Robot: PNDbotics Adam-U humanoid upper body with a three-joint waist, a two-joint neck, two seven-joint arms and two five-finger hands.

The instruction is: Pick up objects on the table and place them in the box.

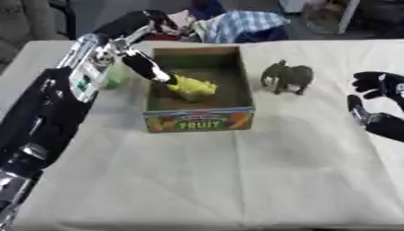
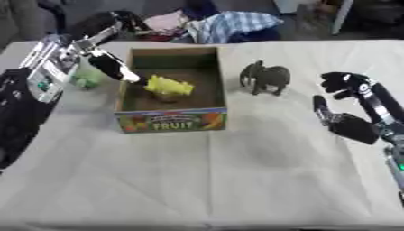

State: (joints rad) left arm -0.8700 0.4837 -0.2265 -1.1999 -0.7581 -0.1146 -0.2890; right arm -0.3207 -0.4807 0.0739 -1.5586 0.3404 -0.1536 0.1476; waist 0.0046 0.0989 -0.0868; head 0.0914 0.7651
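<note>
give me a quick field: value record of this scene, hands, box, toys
left hand: reaching into the box, fingers at the yellow toy, grip unclear
right hand: open, idle at the table's right edge
box: open, fruit print on front
yellow toy: inside box
elephant toy: standing right of box
green object: left of box

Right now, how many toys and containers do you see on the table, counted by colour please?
Yellow toy, in the box under the left hand: 1
Grey elephant, on the cloth right of the box: 1
Green thing, left of the box, partly hidden by the arm: 1
Cardboard fruit box: 1
Total: 4
</note>
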